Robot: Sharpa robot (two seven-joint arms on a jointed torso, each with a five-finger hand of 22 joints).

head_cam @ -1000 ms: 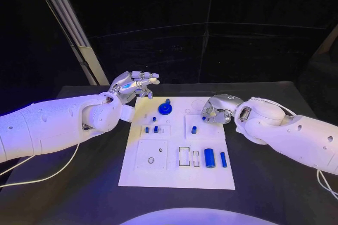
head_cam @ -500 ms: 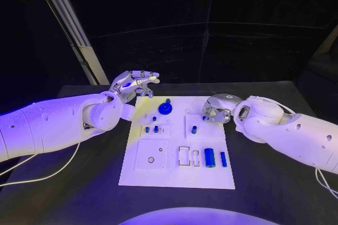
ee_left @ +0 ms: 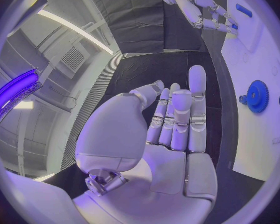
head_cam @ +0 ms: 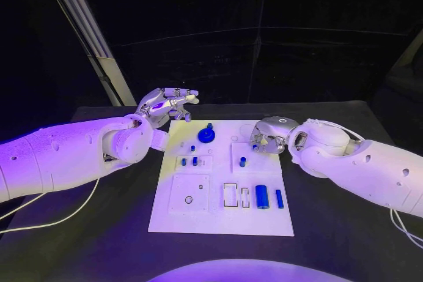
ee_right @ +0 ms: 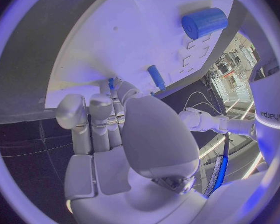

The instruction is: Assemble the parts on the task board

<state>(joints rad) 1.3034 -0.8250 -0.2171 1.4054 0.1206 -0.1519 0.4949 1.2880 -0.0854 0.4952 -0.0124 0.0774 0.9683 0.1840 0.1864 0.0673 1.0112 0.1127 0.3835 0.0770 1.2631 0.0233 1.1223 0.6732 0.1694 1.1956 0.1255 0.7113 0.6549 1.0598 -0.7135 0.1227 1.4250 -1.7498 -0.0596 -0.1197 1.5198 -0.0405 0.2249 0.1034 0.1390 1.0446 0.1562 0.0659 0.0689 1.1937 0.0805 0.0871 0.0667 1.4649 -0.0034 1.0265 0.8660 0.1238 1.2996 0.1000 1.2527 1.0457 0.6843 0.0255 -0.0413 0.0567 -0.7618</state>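
One white board [head_cam: 220, 218] lies in the middle of the black table [head_cam: 343, 233], and on it the blue parts can be counted in the head view: one gear [head_cam: 206, 136] with a small knob at the far end, two short pegs [head_cam: 189, 162] standing side by side in a square left of centre, one peg [head_cam: 242, 163] in the square to their right, and near the board's right side one thick cylinder [head_cam: 261, 197] with one thin rod [head_cam: 279, 199] just beside it. Two pale rectangular slots [head_cam: 230, 195] sit left of the cylinder, and two round holes mark the plate nearer the left edge. The left hand [head_cam: 167, 103] hangs above the table beyond the board's far left corner, apart from the gear; its wrist view shows the fingers [ee_left: 177, 114] straight and close together with nothing between them (the gear shows at that picture's edge, well clear of the palm). The right hand [head_cam: 267, 137] is over the board's far right corner, fingers curled downward. In its wrist view the fingertips [ee_right: 112, 102] hover part open over a small blue piece [ee_right: 110, 83], not pinching it, and little of the piece shows. The same view shows the single peg and the cylinder lying on the board beyond the hand.
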